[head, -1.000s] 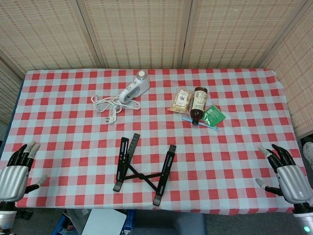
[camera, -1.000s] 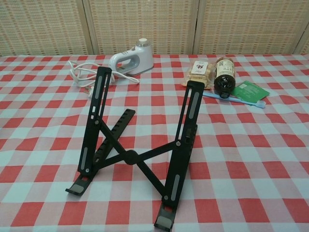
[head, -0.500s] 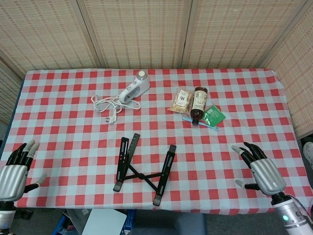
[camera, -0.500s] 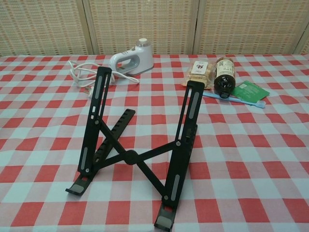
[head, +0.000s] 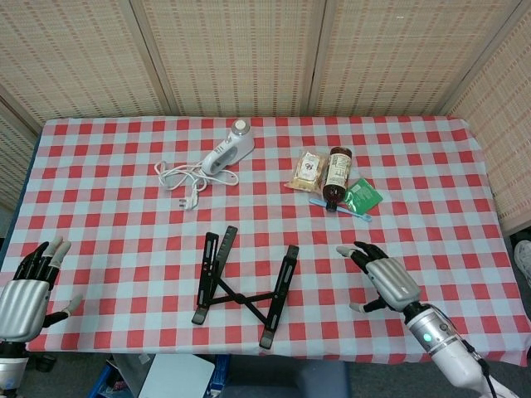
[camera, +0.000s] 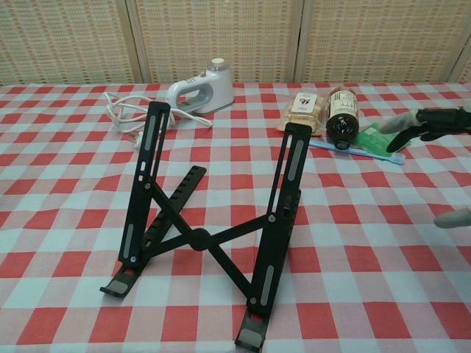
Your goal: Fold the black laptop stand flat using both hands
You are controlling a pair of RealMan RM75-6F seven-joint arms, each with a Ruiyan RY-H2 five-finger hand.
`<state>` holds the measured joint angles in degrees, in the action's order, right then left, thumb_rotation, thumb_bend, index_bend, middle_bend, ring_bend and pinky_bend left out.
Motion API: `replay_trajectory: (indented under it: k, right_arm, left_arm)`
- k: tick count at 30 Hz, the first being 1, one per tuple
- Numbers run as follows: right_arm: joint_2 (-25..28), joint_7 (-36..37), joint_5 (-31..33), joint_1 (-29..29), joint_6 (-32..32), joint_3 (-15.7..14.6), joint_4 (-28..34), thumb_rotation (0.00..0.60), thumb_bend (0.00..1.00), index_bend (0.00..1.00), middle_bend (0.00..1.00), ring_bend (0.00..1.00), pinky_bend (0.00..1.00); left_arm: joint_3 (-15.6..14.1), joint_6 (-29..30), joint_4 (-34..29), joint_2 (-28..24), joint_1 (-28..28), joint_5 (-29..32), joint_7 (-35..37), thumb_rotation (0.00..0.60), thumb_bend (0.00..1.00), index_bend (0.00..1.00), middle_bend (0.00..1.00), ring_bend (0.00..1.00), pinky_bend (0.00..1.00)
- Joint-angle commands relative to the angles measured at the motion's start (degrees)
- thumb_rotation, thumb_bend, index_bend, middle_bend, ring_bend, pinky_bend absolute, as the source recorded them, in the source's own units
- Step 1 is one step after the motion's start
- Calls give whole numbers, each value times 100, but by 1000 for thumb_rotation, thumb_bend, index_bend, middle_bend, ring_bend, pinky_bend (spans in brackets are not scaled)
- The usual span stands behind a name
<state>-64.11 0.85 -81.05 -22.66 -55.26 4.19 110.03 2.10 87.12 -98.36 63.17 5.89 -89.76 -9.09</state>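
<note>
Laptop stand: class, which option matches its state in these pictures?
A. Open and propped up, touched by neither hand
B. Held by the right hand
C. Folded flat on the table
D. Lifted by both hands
A: the stand stands open with crossed braces; the right hand and left hand are clear of it.

Head view: high, looking down over whole table (head: 465, 166). Chest view: low, near edge, facing far. Shared: laptop stand (head: 242, 286) (camera: 213, 228).
</note>
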Motion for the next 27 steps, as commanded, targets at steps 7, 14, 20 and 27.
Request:
replay_trajectory:
  k: [7, 14, 20, 27]
  right_arm:
    - [-595, 392, 704, -680, 728, 353, -79, 600, 0, 112, 197, 51, 80]
    - [-1014, 595, 1079, -1058, 1017, 585, -286, 600, 0, 112, 197, 51, 80]
    - [-1453, 438, 1309, -1459, 1126, 787, -719, 600, 0, 112, 197, 51, 80]
    - [-1846, 224, 1467, -1893, 1227, 966, -1180, 600, 0, 112, 197, 51, 80]
  left_arm:
    - [-1, -13, -26, 9, 19, -23, -38, 600, 227, 0, 0, 0, 126]
    - [-15, -17, -15, 5, 11, -18, -57, 600, 226, 0, 0, 0, 127]
    - [-9, -47, 10, -1, 41, -38, -38, 600, 227, 0, 0, 0, 127]
    - [170, -303, 123, -102, 365, -114, 445, 600, 227, 0, 0, 7, 127]
